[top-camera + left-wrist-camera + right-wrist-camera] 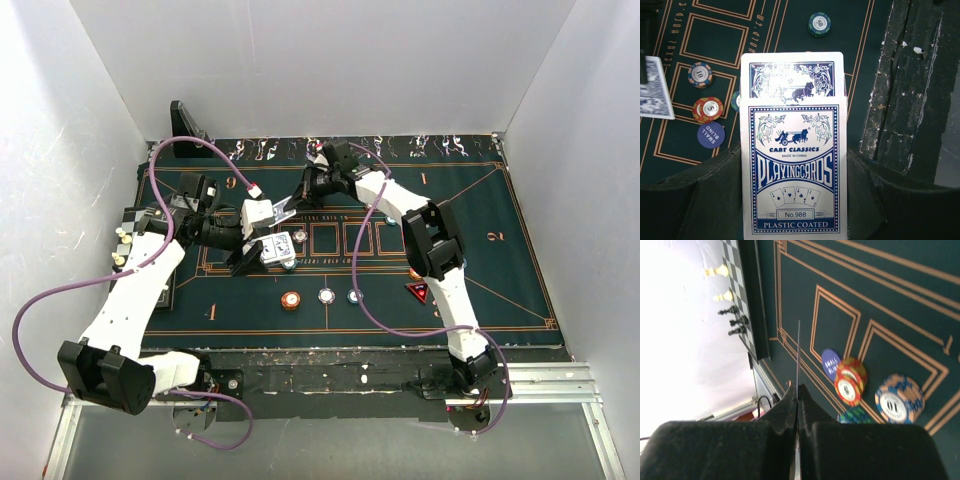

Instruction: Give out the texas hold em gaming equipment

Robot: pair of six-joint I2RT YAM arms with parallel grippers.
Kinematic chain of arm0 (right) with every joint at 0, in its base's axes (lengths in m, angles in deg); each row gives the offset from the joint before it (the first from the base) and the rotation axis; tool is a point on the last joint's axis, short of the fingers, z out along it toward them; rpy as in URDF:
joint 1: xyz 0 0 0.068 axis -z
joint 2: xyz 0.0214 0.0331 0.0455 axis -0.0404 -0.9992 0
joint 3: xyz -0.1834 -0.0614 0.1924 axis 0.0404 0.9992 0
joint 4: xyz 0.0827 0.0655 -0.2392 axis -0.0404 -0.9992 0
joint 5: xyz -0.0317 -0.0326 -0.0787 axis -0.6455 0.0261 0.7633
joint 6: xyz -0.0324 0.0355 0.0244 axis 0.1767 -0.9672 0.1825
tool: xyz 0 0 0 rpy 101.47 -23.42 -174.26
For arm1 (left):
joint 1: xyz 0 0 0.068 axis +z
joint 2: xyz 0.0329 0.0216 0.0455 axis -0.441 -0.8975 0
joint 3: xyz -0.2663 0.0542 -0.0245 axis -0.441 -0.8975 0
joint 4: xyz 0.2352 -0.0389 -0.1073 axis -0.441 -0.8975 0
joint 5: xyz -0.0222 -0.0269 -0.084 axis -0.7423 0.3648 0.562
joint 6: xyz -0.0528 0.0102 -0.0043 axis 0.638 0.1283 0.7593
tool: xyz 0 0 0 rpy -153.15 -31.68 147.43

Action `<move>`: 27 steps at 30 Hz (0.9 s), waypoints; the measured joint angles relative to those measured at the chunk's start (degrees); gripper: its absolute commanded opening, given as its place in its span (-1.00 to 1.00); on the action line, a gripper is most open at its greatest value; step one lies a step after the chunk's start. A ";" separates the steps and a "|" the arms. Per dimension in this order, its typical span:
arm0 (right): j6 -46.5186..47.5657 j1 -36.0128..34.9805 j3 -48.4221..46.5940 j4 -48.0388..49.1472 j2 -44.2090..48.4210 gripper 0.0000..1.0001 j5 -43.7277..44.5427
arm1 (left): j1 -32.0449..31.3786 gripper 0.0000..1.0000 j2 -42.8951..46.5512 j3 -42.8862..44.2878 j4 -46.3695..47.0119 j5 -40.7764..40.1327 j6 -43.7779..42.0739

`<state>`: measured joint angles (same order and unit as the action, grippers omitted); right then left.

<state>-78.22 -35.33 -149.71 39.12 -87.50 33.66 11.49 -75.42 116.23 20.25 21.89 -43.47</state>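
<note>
A blue-and-white playing-card box (793,175) stands between the fingers of my left gripper (793,160), which is shut on it. One blue-backed card (792,75) sticks out of its top. My right gripper (797,390) is shut on a single card (798,350), seen edge-on; that card's corner (652,87) shows in the left wrist view. From above, both grippers (262,250) (288,212) meet over the mat's left centre. On the mat lie a blue small-blind disc (831,364), a red chip stack (850,382), a "10" chip (899,399) and a green chip (819,24).
The dark green orange-lined mat (480,250) covers the table. An orange chip (290,300), a white chip (326,295), a teal chip (353,296) and a red triangular marker (418,291) lie near its front. A chequered board (737,270) with chess pieces (732,320) sits at the left edge.
</note>
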 measured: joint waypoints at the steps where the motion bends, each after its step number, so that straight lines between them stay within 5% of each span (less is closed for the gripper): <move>1: -0.09 -0.17 -2.08 -0.15 -1.22 -0.93 0.52 | 0.00 -0.95 0.00 0.00 -0.20 -0.04 0.33; 9: -1.81 -0.87 -10.47 -0.17 -7.17 -0.71 3.91 | 0.00 -0.94 0.00 0.57 -1.81 0.00 1.64; 13: -3.41 -1.18 -12.63 -0.13 -10.78 -0.01 4.72 | 0.00 -0.94 0.00 1.07 -2.54 0.24 1.75; 16: -4.79 -1.66 -12.83 -0.15 -12.85 0.32 5.20 | 0.00 -0.94 0.00 1.16 -3.04 0.35 1.84; 27: -1.16 -2.60 -10.64 -3.39 -10.36 0.57 8.57 | 0.00 -0.93 -0.07 1.16 -3.28 0.66 2.58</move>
<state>-79.38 -37.93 -160.35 35.73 -97.86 42.23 11.49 -75.48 117.39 16.98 22.55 -40.90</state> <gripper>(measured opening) 0.766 0.650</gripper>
